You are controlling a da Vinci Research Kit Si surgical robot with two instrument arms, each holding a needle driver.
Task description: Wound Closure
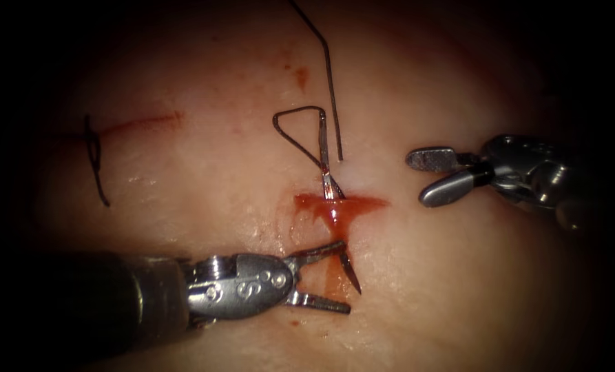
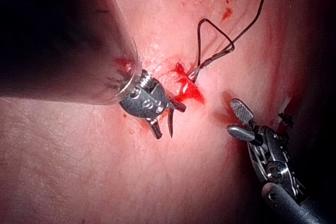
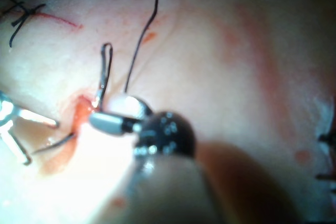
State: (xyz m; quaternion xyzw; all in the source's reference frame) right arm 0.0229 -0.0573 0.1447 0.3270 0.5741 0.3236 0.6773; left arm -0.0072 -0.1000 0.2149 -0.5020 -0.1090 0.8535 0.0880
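Needle (image 1: 335,207) is in the tissue (image 1: 204,186) at the cut (image 1: 341,203) — tip out below. Left hand (image 1: 335,275) open around the tip, holding nothing; right hand (image 1: 434,176) open, empty, right of the cut.

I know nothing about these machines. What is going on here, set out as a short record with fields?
Left tool: jaws open, holding nothing; its upper jaw lies next to the needle's tip end
Right tool: jaws open, holding nothing, to the right of the cut
Needle: in the tissue, passing under the cut; tail end stands above it, pointed end out below
Thread: runs from the needle's tail in a bent loop, lying loose
Red fluid: pooled at the cut
Earlier stitch: knotted, far left
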